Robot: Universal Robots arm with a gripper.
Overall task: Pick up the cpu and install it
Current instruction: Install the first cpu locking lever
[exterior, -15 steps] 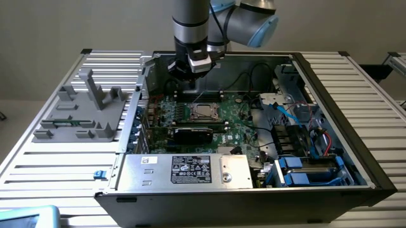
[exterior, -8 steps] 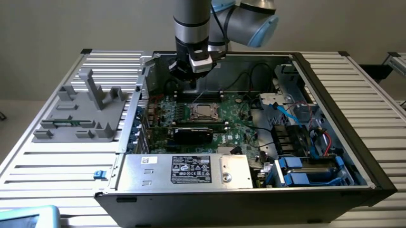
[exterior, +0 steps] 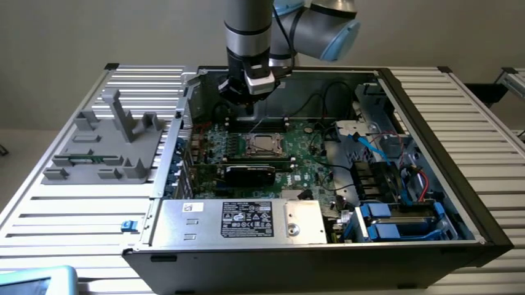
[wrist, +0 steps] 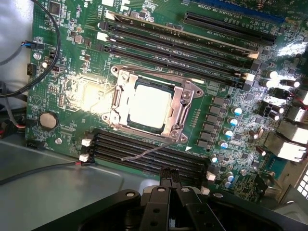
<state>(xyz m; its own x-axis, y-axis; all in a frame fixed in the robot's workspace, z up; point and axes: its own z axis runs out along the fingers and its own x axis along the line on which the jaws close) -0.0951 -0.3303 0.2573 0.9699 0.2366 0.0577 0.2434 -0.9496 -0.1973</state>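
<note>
The black gripper (wrist: 169, 179) hangs over the big green computer board (wrist: 72, 57), with its jaws pressed together and nothing between them. The small, flat, square cpu with the shiny pale metal top (wrist: 149, 107) lies inside the dark square socket with the metal frame (wrist: 185, 103), apart from the jaws. The board sits in an open black computer box (exterior: 287, 267) on the striped metal surface (exterior: 74, 215).
</note>
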